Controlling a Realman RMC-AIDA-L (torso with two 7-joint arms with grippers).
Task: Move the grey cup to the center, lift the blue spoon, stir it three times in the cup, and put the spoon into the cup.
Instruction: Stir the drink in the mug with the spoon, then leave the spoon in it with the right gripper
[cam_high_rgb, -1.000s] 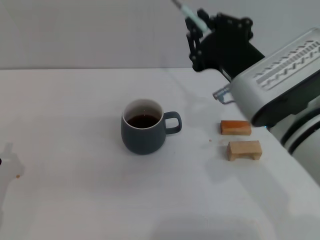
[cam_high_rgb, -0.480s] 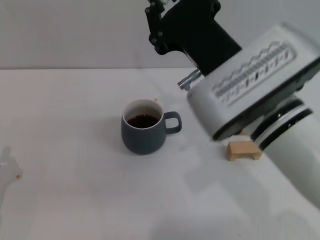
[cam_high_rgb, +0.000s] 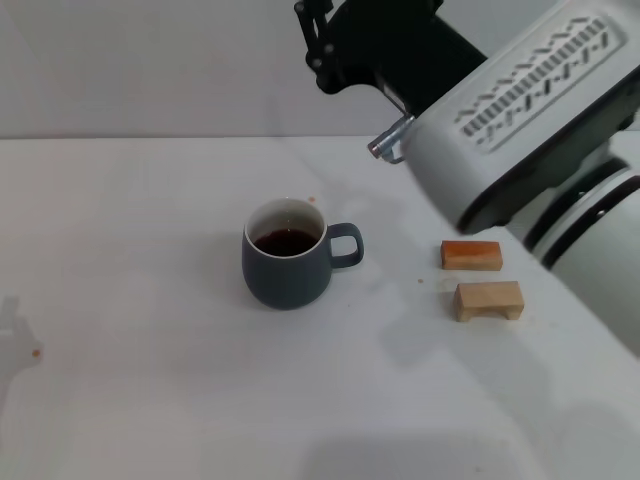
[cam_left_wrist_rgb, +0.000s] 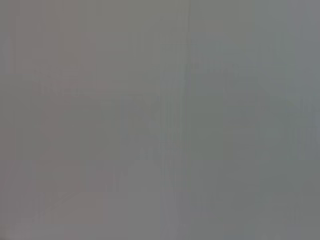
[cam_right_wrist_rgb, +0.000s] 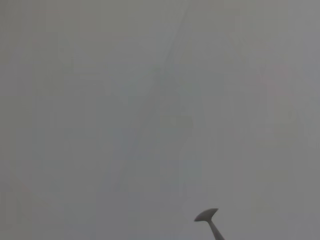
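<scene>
The grey cup (cam_high_rgb: 287, 262) stands upright near the middle of the white table (cam_high_rgb: 150, 390), handle pointing right, with dark liquid inside. High above and behind it, at the head view's top edge, is my right gripper (cam_high_rgb: 318, 40). The head view does not show the blue spoon. In the right wrist view its grey metal bowl and neck (cam_right_wrist_rgb: 207, 219) stick out against a plain grey wall, so the gripper is holding it, well clear of the cup. The left arm is out of sight, and its wrist view shows only blank grey.
Two small wooden blocks lie to the right of the cup: an orange-brown one (cam_high_rgb: 471, 255) and a pale one (cam_high_rgb: 489, 300) nearer to me. My right arm's large white forearm (cam_high_rgb: 530, 110) spans the upper right of the head view.
My right arm swung left and upward, carrying the spoon out of the head view's top edge. It has since risen a little, uncovering the orange-brown block. The cup has not moved.
</scene>
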